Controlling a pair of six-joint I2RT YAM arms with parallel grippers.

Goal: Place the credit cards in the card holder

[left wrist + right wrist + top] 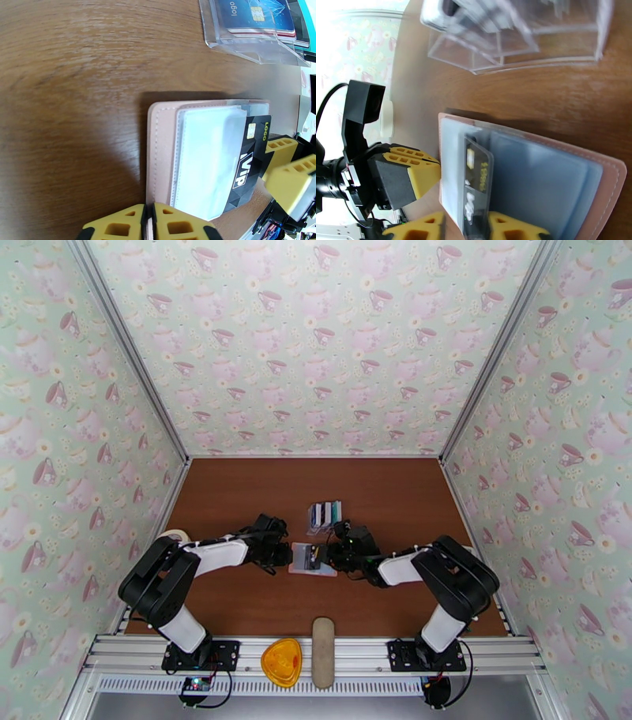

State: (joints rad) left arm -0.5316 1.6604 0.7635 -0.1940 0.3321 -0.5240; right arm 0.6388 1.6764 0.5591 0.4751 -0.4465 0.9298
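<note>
The pale pink card holder (310, 559) lies open on the brown table, its translucent sleeves up (205, 158). My left gripper (149, 209) is shut on the edge of its pink cover, and it also shows at the holder's left side (414, 173). A black credit card (476, 185) with a gold chip is partly inside a sleeve and sticks out over the holder's middle. My right gripper (466, 223) stands open, one finger on each side of that card, with a gap showing. More credit cards (252, 15) stand in the clear rack behind the holder.
The clear plastic rack (325, 514) stands just beyond the holder. At the table's left edge sits a white tape roll (175, 535). On the front rail lie a long beige oval case (322, 650) and an orange piece (282, 661).
</note>
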